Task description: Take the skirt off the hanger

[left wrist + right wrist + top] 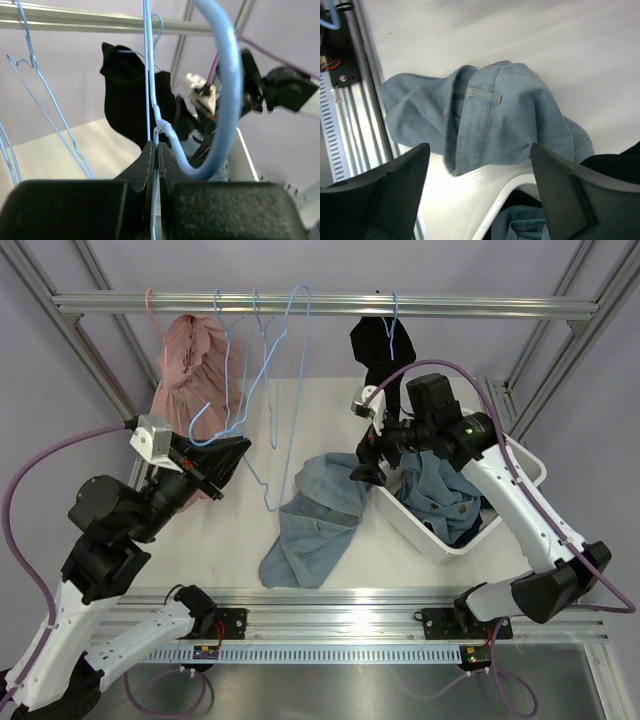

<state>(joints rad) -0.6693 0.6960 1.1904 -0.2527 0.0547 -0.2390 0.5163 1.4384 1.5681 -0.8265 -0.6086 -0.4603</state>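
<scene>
A light blue denim skirt [315, 520] lies crumpled on the table, its upper edge draped against the white basket's rim; it fills the right wrist view [495, 120]. It is off the blue wire hanger [272, 390], which is off the top rail, held bare in my left gripper. My left gripper [238, 450] is shut on that hanger's neck; in the left wrist view the wire [147, 75] runs between my closed left gripper [157, 150]. My right gripper [367, 464] is open and empty, hovering well above the skirt and basket rim, as its own view shows [479, 150].
A white basket [420, 530] with denim clothes stands at the right; its rim shows in the right wrist view [515, 192]. On the rail [330, 305] hang a pink garment [190, 360], more bare blue hangers [235, 350] and a black garment [375, 340].
</scene>
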